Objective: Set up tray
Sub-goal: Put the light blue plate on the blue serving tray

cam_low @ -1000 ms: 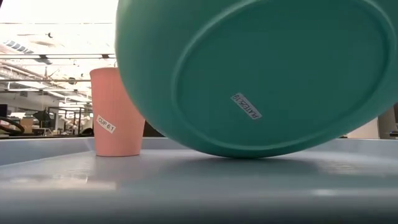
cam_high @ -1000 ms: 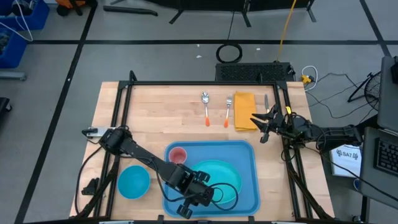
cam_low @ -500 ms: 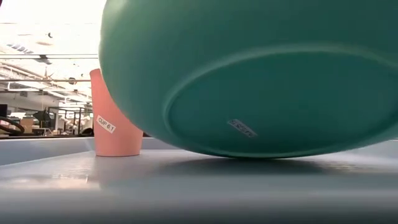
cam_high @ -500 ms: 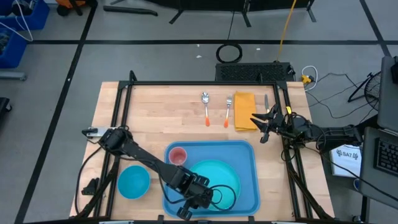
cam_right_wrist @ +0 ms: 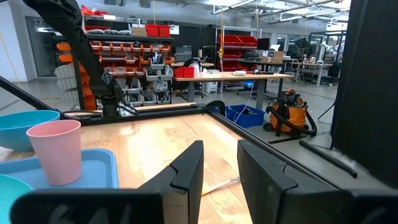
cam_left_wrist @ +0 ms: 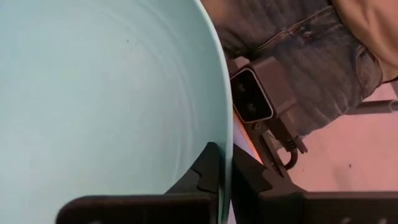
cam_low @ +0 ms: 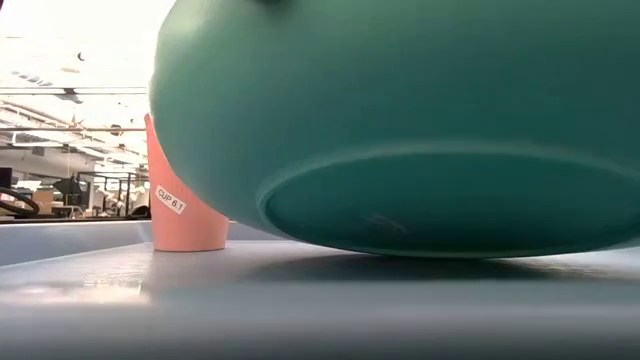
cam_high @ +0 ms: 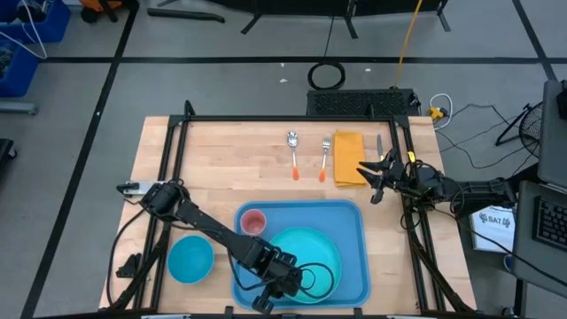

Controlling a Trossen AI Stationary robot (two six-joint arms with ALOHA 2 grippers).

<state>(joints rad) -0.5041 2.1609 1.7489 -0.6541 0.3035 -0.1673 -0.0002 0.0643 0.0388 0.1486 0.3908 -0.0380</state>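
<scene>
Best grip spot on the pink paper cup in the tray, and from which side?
Pinch the rim of the pink paper cup from above. It stands upright, mouth open to the sky, in the light-blue plastic tray's far-left corner. The round teal plate and left gripper crowd its near side, so come from the far side.

On the table there is one tray (cam_high: 354,221), and it carries two things — one plate (cam_high: 312,252) and one pink cup (cam_high: 253,221). One blue bowl (cam_high: 190,259) sits on the wood to the tray's left. At the far side lie one spoon (cam_high: 292,151), one fork (cam_high: 324,158), one yellow napkin (cam_high: 347,158) and one knife — four items in a row. Two arms work the table.
</scene>
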